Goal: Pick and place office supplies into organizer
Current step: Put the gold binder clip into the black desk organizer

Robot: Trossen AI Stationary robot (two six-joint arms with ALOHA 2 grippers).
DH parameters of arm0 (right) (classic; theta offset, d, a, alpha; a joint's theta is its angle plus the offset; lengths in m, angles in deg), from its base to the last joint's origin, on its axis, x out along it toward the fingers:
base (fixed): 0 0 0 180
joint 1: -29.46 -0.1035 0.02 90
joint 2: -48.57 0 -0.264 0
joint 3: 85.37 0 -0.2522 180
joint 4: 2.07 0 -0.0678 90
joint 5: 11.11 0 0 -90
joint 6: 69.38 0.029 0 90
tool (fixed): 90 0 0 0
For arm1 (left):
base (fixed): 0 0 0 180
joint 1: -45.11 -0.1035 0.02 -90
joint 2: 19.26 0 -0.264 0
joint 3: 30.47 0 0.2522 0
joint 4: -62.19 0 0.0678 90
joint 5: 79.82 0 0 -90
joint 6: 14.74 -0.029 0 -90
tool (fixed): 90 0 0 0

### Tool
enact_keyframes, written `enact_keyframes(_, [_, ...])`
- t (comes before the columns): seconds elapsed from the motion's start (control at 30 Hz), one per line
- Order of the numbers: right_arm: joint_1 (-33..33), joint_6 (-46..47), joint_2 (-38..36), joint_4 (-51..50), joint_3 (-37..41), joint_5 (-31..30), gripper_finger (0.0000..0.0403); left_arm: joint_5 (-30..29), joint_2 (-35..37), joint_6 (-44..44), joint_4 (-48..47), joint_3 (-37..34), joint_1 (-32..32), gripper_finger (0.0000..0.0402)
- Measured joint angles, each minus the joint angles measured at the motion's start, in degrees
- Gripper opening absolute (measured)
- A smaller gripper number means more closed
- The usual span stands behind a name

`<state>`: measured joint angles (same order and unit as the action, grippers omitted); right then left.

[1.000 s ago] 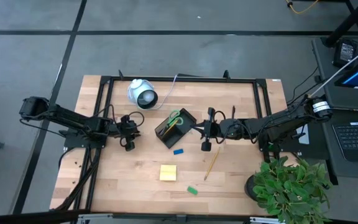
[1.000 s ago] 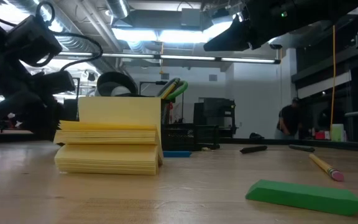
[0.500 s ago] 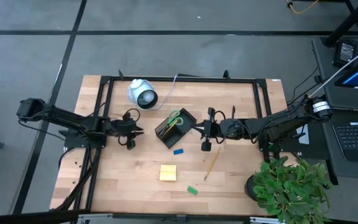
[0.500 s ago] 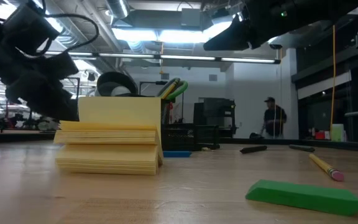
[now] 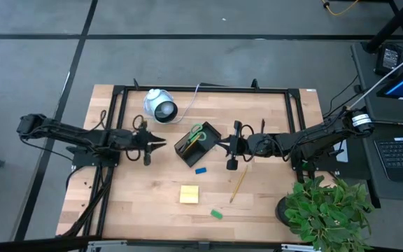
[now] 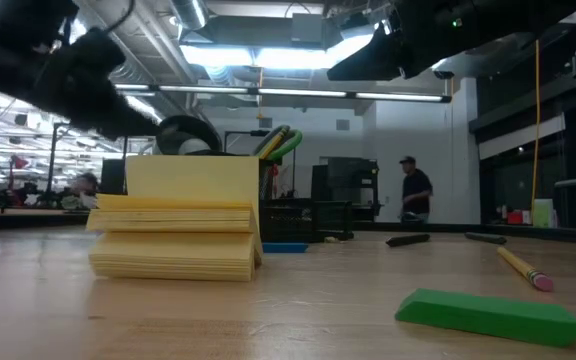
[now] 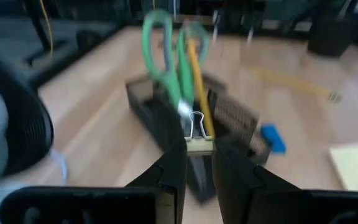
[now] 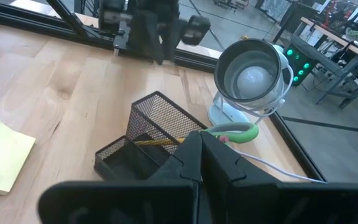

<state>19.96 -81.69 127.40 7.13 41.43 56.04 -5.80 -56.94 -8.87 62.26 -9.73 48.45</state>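
Observation:
The black mesh organizer (image 5: 196, 144) stands mid-table and holds the green-handled scissors (image 7: 161, 57) and a yellow pencil (image 7: 197, 78), both leaning upright. My left gripper (image 5: 157, 143) hangs just left of it, shut on a small binder clip (image 7: 198, 138). My right gripper (image 5: 222, 145) hovers shut at the organizer's right corner and touches nothing. On the table lie a blue block (image 5: 201, 170), the yellow sticky-note pad (image 5: 189, 194), a green block (image 5: 217, 214) and another pencil (image 5: 238, 185). My left gripper pinches the binder clip's tan body (image 7: 199, 147) between its two fingertips. The fingers come nearly level from the table's left side. The clip's wire loops (image 7: 196, 119) stick out past the fingertips toward the organizer. The clip is lifted clear of the table.
A white round device (image 5: 161, 106) with a cable sits at the far left of the organizer. A black frame (image 5: 201, 89) runs along the table's far edge. A potted plant (image 5: 327, 210) stands at the near right corner. Bare wood lies left of the sticky-note pad.
My left gripper has risen and tipped up from a downward slant to nearly level. Its fingers now point toward the organizer, and it has shifted slightly toward the table's right. My right arm has kept still.

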Motion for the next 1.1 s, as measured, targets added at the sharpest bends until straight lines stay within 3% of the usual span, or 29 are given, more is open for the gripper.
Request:
enact_keyframes(0.3, [0.0, -0.3, 0.0, 0.2, 0.0, 0.0, 0.0008, -0.1, 1.8, -2.5, 4.1, 0.8, 1.9, 0.0061])
enact_keyframes(0.6, [0.3, -0.2, 0.0, 3.1, 0.0, -0.2, 0.0008, -4.9, -1.7, -7.6, -0.3, 9.8, 8.1, 0.0061])
enact_keyframes(0.8, [0.3, -0.2, -1.1, 3.0, 0.0, -0.1, 0.0008, -10.6, -8.4, -6.7, -4.1, 15.1, 12.9, 0.0061])
enact_keyframes(1.1, [0.3, 3.7, -6.3, 0.2, -0.1, 0.0, 0.0008, -18.8, -24.0, -6.6, -5.1, 26.1, 19.9, 0.0061])
